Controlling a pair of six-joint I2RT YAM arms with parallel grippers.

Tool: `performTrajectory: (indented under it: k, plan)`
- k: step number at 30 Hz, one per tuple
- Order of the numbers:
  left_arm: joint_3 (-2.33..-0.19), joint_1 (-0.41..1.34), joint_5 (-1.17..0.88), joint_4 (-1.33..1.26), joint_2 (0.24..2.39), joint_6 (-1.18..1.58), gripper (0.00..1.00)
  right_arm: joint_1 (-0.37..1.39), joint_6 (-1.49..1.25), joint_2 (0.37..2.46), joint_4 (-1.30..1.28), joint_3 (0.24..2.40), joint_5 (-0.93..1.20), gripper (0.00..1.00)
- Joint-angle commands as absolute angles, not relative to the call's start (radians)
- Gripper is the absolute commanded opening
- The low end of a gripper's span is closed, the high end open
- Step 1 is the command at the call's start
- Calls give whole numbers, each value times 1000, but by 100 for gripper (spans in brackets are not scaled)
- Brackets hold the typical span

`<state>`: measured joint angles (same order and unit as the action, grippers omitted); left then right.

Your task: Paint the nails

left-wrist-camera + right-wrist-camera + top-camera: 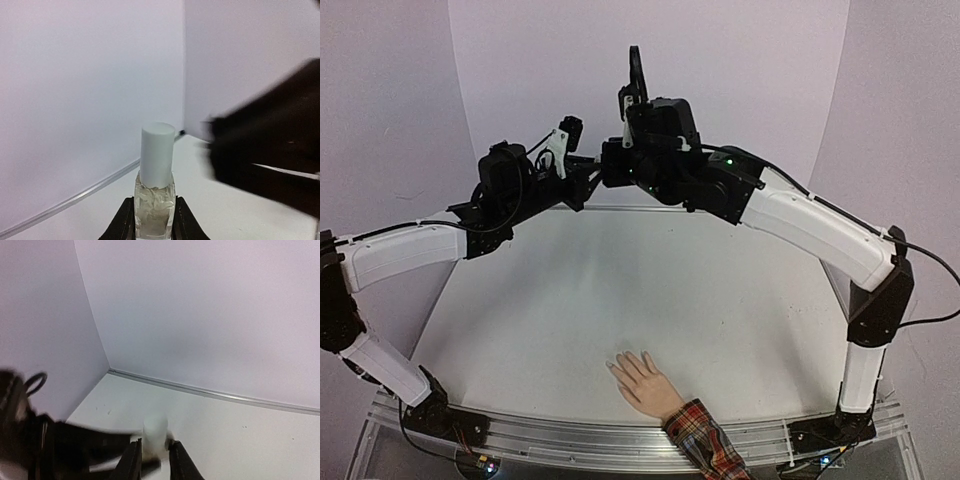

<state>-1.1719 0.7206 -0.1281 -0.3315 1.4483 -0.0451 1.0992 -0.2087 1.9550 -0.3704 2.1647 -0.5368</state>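
Nails (618, 361) tiny, pale, smooth — left claw (154, 204) clamps squarish glass bottle (156, 180), right claw (153, 446) blurred — grip unclear.

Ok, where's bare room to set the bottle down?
The middle of the table is bare, from the mannequin hand at the near edge to the far wall. It's crowded overhead at the back, where left gripper and right gripper meet at the bottle.

We see a pale grey worktop (620, 290); at the frame's lower centre lies a flesh-coloured mannequin hand (642, 383), red plaid sleeve cuff (705, 445) nearest the bottom edge.
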Motion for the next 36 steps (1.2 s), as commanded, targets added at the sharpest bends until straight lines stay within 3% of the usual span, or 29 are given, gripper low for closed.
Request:
performTrajectory:
  k: [1, 6, 12, 17, 20, 23, 29, 36]
  plan:
    - [-1212, 661, 71, -404, 1473, -21, 0, 1152, -223, 1932, -488, 2239, -640, 36]
    - [-1159, 661, -125, -376, 1423, -27, 0, 1116, -115, 1815, -486, 2140, -399, 68]
    - [-1065, 660, -515, -373, 1297, -6, 0, 999, -47, 1664, -476, 1961, 123, 79]
    - [-1068, 660, -861, -385, 1254, 123, 0, 902, -8, 1617, -448, 1897, 667, 78]
    - [-1087, 660, -993, -414, 1266, 201, 0, 878, 41, 1626, -430, 1900, 854, 74]
    - [-1091, 660, -1063, -474, 1279, 266, 0, 878, 46, 1651, -403, 1919, 928, 70]
    - [-1116, 660, -1097, -507, 1303, 298, 0, 877, 8, 1744, -382, 2014, 1011, 52]
    - [-1122, 660, -1120, -531, 1319, 326, 0, 876, -50, 1794, -362, 2062, 1010, 49]
